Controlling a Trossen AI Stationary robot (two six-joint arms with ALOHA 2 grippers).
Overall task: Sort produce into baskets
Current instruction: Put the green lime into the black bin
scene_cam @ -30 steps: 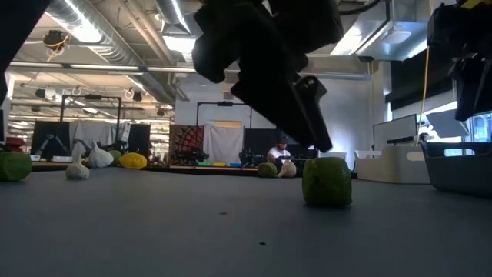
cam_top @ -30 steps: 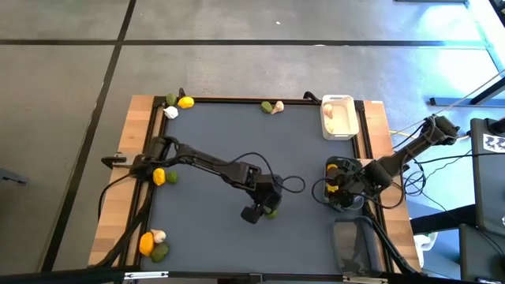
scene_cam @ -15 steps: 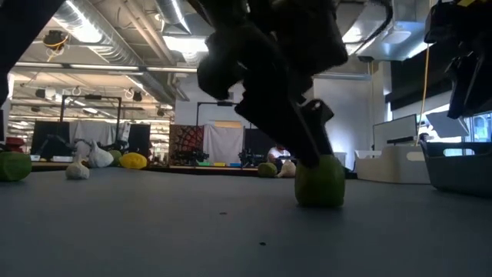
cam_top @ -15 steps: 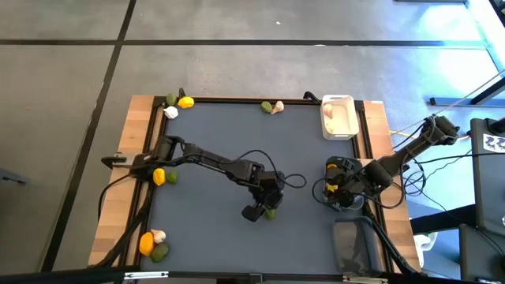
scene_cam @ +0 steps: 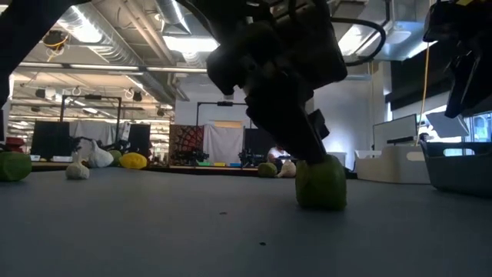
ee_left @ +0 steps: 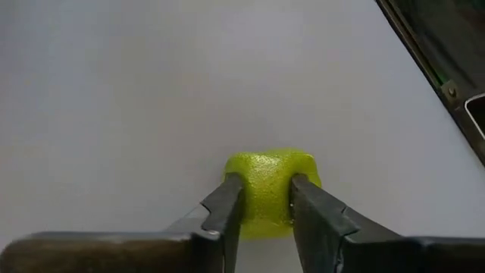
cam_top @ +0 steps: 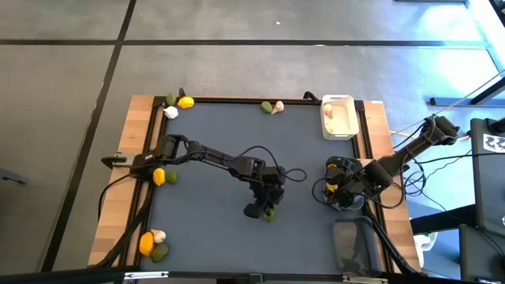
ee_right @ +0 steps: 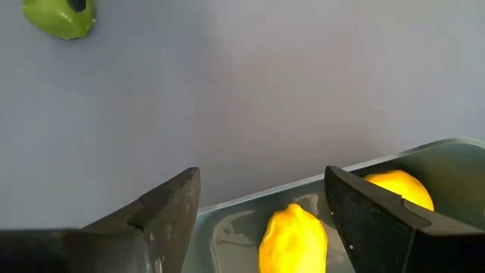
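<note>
A green lime (ee_left: 267,189) rests on the grey table mat near its middle (cam_top: 271,214). My left gripper (ee_left: 267,206) slants down onto it and is shut on it; the low view shows the lime (scene_cam: 320,183) still on the mat under the fingers. My right gripper (ee_right: 261,186) hangs open over the translucent grey basket (ee_right: 227,227) at the table's right, where two yellow lemons (ee_right: 294,235) lie. It touches nothing. My left gripper pinches the lime between its two fingers (ee_left: 227,206), one on each side of the lime's near upper part (ee_left: 265,208). The fingers slant down from the table's left. The lime's underside (scene_cam: 320,204) rests on the mat.
A white basket (cam_top: 325,118) with pale bulbs stands at the far right and a dark basket (cam_top: 355,244) at the near right. Loose produce lies at the far left corner (cam_top: 180,102), the far edge (cam_top: 273,106), the left edge (cam_top: 162,177) and the near left corner (cam_top: 153,244).
My left gripper has sunk toward the lime and rolled a little. Its fingers have closed in and taken hold of the lime. The lime has stayed on the mat, nudged slightly sideways.
</note>
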